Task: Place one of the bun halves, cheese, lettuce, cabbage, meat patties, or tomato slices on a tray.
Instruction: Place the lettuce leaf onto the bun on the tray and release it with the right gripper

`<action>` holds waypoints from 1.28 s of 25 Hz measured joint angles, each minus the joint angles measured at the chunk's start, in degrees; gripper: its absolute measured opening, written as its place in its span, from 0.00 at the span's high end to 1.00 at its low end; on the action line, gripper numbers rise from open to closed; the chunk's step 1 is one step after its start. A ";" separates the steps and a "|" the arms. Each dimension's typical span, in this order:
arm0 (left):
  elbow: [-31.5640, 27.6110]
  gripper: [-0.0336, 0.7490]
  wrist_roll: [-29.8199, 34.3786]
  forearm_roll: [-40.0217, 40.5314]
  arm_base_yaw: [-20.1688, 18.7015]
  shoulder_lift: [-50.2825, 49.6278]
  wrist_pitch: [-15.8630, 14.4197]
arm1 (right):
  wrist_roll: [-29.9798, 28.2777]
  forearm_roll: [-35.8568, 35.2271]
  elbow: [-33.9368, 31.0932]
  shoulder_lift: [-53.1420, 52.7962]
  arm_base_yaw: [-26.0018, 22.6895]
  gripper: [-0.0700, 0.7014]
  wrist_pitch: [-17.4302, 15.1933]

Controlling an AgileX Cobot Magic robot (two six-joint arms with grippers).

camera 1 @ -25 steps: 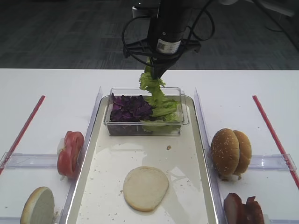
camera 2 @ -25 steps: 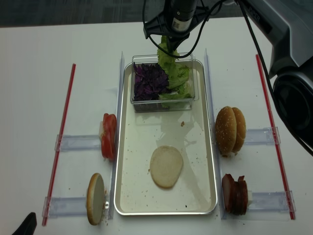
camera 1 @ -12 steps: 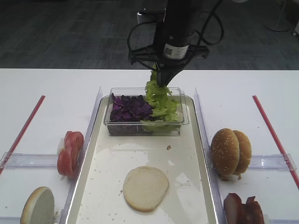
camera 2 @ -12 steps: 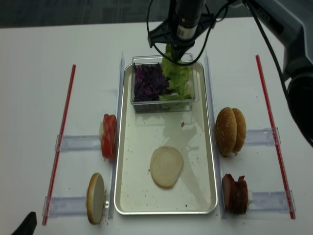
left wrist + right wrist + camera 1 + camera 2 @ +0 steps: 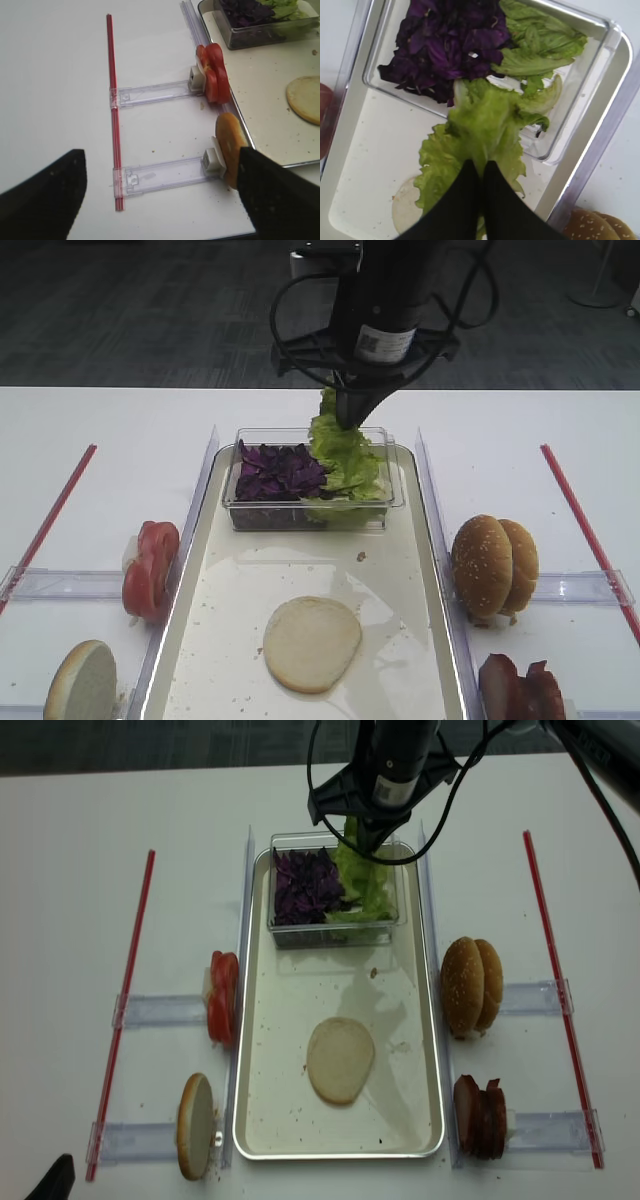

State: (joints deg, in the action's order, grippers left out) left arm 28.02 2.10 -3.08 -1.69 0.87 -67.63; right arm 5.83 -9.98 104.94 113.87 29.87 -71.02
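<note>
- Exterior high view: right gripper (image 5: 349,418) hangs above the far end of the tray (image 5: 430,570), clamped on a lettuce (image 5: 338,445) leaf that dangles over the clear box (image 5: 310,508). Purple cabbage (image 5: 278,470) fills the box's left half. One pale bun half (image 5: 312,643) lies cut face up on the near part of the tray. Tomato slices (image 5: 150,568) stand on edge left of the tray, seeded bun halves (image 5: 493,565) to its right, patties (image 5: 522,688) at the near right.
- Right wrist view: the two dark fingers (image 5: 489,200) are pressed together on the leaf's stem end; the leaf hangs free over the box's rim and the bare tray floor beside it. More lettuce remains in the box.
- Left wrist view: the left gripper (image 5: 160,192) shows only as two dark fingers, one in each lower corner, set wide apart with nothing between them, well left of the tray, near a second pale bun half (image 5: 231,155) on its holder.
- Realsense high view: the held leaf sits above the box's right half, well apart from the bun on the tray.
- Step in hand, as I judge it: carrying the lettuce out of the box. The next move calls for travel toward the near end, lowering over the bun or bare tray, then letting go so the limp leaf drops flat and does not cling to the fingers.
</note>
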 joint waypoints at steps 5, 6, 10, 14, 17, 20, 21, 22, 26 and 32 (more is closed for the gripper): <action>0.00 0.24 0.00 0.00 0.00 0.00 0.00 | -0.44 -0.28 -3.68 -1.88 3.50 0.84 0.11; 0.00 0.24 0.00 0.00 0.00 0.00 0.00 | -0.41 -0.28 -4.35 -2.30 4.13 0.84 0.11; 0.00 0.24 0.00 0.00 0.00 0.00 0.00 | -0.55 -0.39 -6.98 -3.59 7.04 0.84 0.11; 0.00 0.24 0.00 0.00 0.00 0.00 0.00 | -0.55 -0.63 -8.92 -3.83 9.93 0.84 0.11; 0.00 0.24 0.00 0.00 0.00 0.00 0.00 | -0.55 -0.63 -10.15 -3.94 11.84 0.84 0.22; 0.00 0.24 0.00 0.00 0.00 0.00 0.00 | -0.55 -0.74 -12.07 -4.18 13.33 0.84 0.45; 0.00 0.24 0.00 0.00 0.00 0.00 0.00 | -0.55 -0.82 -13.12 -4.18 13.78 0.84 0.45; 0.00 0.24 0.00 0.00 0.00 0.00 0.00 | -0.55 -0.82 -13.80 -4.25 14.09 0.84 0.45; 0.00 0.24 0.00 0.00 0.00 0.00 0.00 | -0.59 -0.82 -16.86 -4.78 14.69 0.84 0.71; 0.00 0.24 0.00 0.00 0.00 0.00 0.00 | -0.68 -0.71 -20.09 -6.22 14.79 0.84 0.78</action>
State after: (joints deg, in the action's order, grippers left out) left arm 28.02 2.10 -3.08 -1.69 0.87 -67.63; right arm 5.15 -10.69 84.85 107.65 44.65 -70.24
